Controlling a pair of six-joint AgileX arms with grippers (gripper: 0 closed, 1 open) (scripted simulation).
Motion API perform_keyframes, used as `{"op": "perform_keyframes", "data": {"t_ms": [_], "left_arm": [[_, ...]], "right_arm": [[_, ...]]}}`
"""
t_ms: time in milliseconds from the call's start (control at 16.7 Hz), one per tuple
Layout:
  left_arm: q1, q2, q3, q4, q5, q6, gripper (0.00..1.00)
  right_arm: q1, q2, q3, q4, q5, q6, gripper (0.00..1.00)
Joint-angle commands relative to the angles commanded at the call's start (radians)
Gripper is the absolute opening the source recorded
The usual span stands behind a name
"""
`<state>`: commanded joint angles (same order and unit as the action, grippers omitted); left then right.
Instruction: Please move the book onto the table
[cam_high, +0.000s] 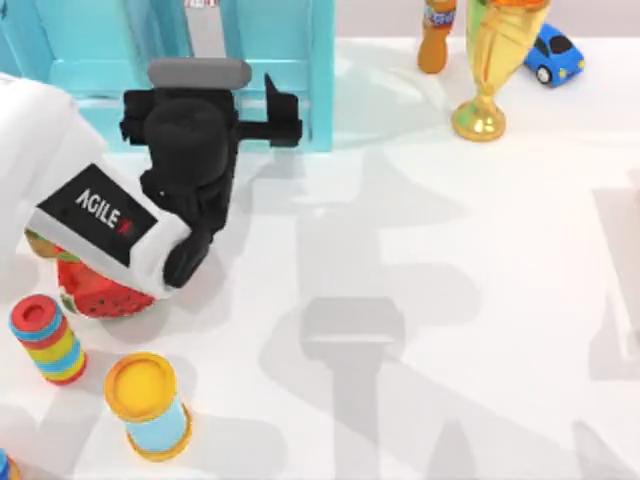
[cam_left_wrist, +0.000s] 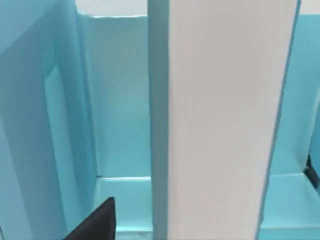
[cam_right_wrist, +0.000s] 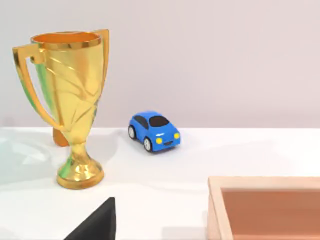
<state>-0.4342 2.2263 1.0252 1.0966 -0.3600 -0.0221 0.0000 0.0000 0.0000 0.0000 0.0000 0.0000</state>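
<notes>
Book (cam_left_wrist: 225, 115) first: it stands upright in the light blue shelf (cam_high: 290, 60) at the far left of the worktop (cam_high: 450, 300), its grey-white page edges facing my left wrist camera and a strip of teal cover along one side. From above I see only a grey sliver of it between the shelf walls.

I judge I am at the reach-in step, with nothing lifted yet. My left arm stretches from the near left toward the shelf opening, wrist about level and pointed into the compartment, and the left pincer (cam_high: 205, 90) sits right at the shelf's front edge. Its fingers are hidden from above by the wrist, and the wrist camera catches just one dark fingertip (cam_left_wrist: 95, 222), so I cannot tell whether it is released or clenched, nor whether it touches the book.

Next I would need the fingers either side of the book, then a firm clench and a straight pull toward the near side onto open worktop, without scraping the shelf walls.

My right arm is parked at the right, facing a gold trophy (cam_right_wrist: 70, 105) and a blue toy car (cam_right_wrist: 154, 131).
</notes>
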Motion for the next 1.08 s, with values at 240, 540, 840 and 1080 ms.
{"op": "perform_keyframes", "data": {"t_ms": [240,540,840,1080], "left_arm": [[0.031,0.085,0.153,-0.066,0.033,0.003,1.0],[0.067,0.147,0.238,-0.091,0.069,0.006,1.0],[0.067,0.147,0.238,-0.091,0.069,0.006,0.92],[0.067,0.147,0.238,-0.091,0.069,0.006,0.62]], "right_arm": [[0.0,0.0,0.0,0.0,0.0,0.0,1.0],[0.0,0.0,0.0,0.0,0.0,0.0,1.0],[0.0,0.0,0.0,0.0,0.0,0.0,1.0],[0.0,0.0,0.0,0.0,0.0,0.0,1.0]]}}
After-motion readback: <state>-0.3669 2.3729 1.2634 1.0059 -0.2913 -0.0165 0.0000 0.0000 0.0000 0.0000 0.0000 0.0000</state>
